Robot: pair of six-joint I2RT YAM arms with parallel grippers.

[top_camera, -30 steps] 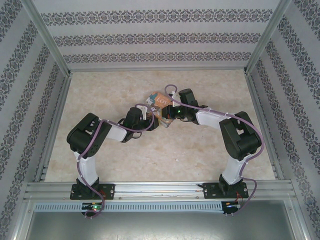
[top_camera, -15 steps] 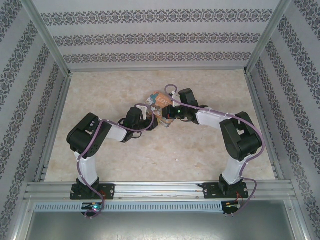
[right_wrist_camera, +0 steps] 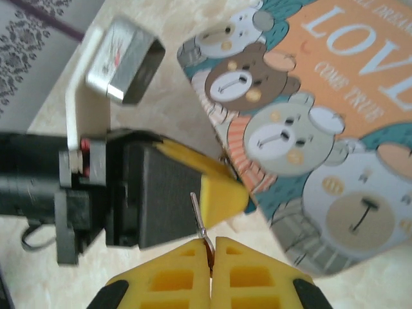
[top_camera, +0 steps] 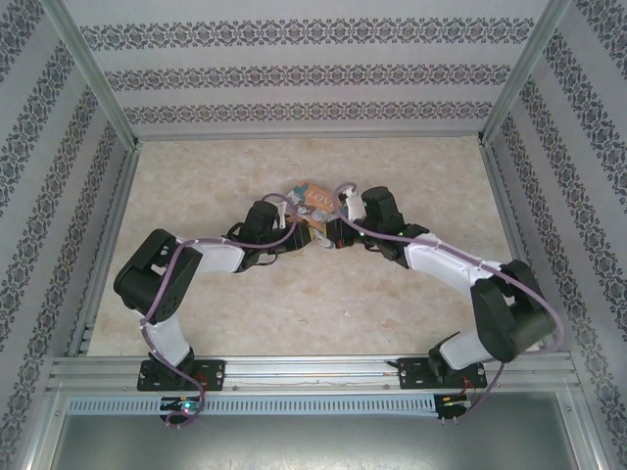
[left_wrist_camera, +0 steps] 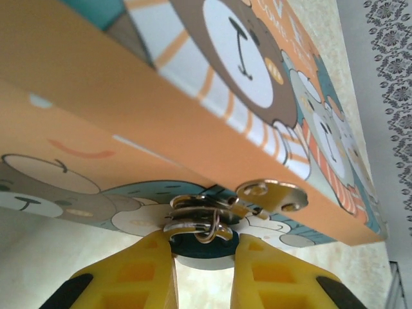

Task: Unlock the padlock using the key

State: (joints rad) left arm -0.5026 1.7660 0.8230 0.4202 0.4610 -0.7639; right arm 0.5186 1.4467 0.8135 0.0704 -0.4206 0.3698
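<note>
Records one container: a cartoon-printed box (top_camera: 312, 199), sitting mid-table (top_camera: 196, 176) at centre of the overhead view. Closed, with lid down and contents hidden. Looks like card, flat-sided and round-cornered, printed with bears on orange and teal plus the word LOVE.

Places the padlock (left_wrist_camera: 203, 250) at lower centre of the left wrist view, against the box's side face just under the overhang of the lid. Small, with a dark blue rounded body and silver wire loops (left_wrist_camera: 193, 217) bunched above it. Held by the left gripper (left_wrist_camera: 205, 259), with yellow ribbed jaws clamped on the blue body from both sides. Notes a flat silver tab (left_wrist_camera: 270, 194) with a hole, just right of the loops and touching the box; cannot tell whether hasp or key.

Finds the right gripper (right_wrist_camera: 210, 256) at bottom centre of the right wrist view, with yellow jaws pressed together on a thin silver key (right_wrist_camera: 197, 211). Seen edge-on, pointing up the frame, just beside the left gripper's yellow jaw and near the lower left corner of the box. Cannot make out the padlock behind that jaw here.

Shows, from overhead, both grippers meeting at the near side of the box from left and right, close together. Leaves bare beige marbled tabletop open on every side of the box. Bounded by aluminium rails (top_camera: 313, 367) at the bottom of the frame and patterned walls (top_camera: 294, 73) at left, right and top, all well apart from the box
</note>
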